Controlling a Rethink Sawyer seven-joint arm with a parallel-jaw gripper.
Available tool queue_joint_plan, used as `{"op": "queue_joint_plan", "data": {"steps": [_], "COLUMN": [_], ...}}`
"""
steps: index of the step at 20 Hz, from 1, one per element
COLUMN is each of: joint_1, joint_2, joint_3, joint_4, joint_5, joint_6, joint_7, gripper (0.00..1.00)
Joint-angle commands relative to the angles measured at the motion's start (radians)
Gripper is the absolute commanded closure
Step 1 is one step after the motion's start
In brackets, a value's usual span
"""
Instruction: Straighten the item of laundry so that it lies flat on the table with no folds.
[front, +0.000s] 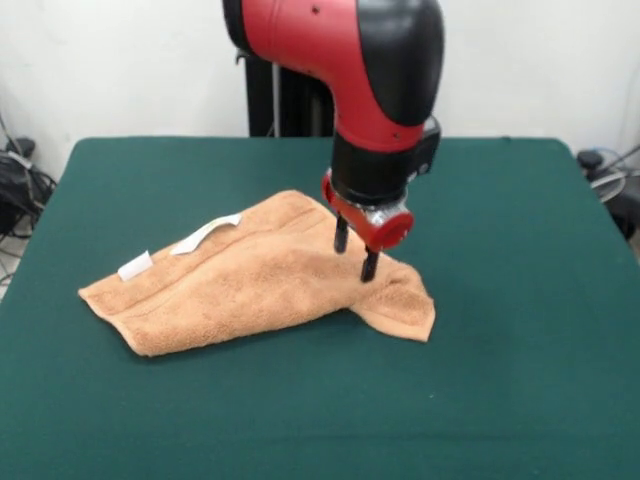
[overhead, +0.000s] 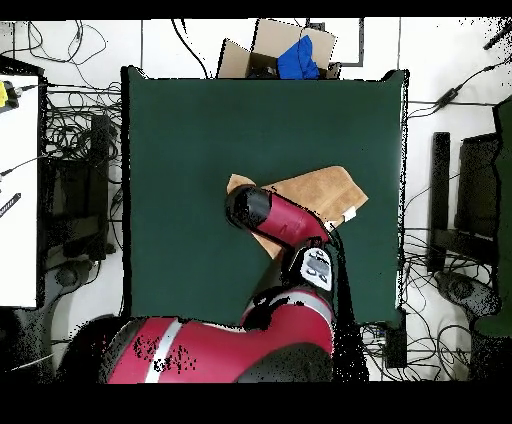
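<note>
The orange-tan towel (front: 240, 285) lies rumpled in the middle of the dark green table (front: 520, 300). Its right corner (front: 405, 305) is bunched and folded over, and two white tags (front: 205, 234) show at its far left edge. My gripper (front: 356, 251) points down over the towel's right part. Its two black fingers (front: 370, 264) are apart, with their tips at the cloth's surface. They hold nothing that I can see. In the overhead view the arm (overhead: 280, 222) covers the gripper and much of the towel (overhead: 325, 187).
A cardboard box with a blue object (overhead: 285, 55) stands beyond the table's far edge in the overhead view. Cables and dark equipment (overhead: 75, 180) lie along both sides of the table. The green top (overhead: 180, 140) stretches wide around the towel.
</note>
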Motion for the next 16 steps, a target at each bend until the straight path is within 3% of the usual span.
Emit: {"op": "queue_joint_plan", "data": {"steps": [1,7,16], "joint_1": [0.053,0.046,0.006], "joint_2": [0.142,0.163,0.113], "joint_3": [-0.05,-0.065,-0.04], "joint_4": [-0.272,-0.381,-0.397], "joint_5": [0.057,0.043,0.024], "joint_6": [0.137,0.244,0.33], "joint_7": [0.218,0.209,0.169], "gripper": [0.0,0.0,0.0]}}
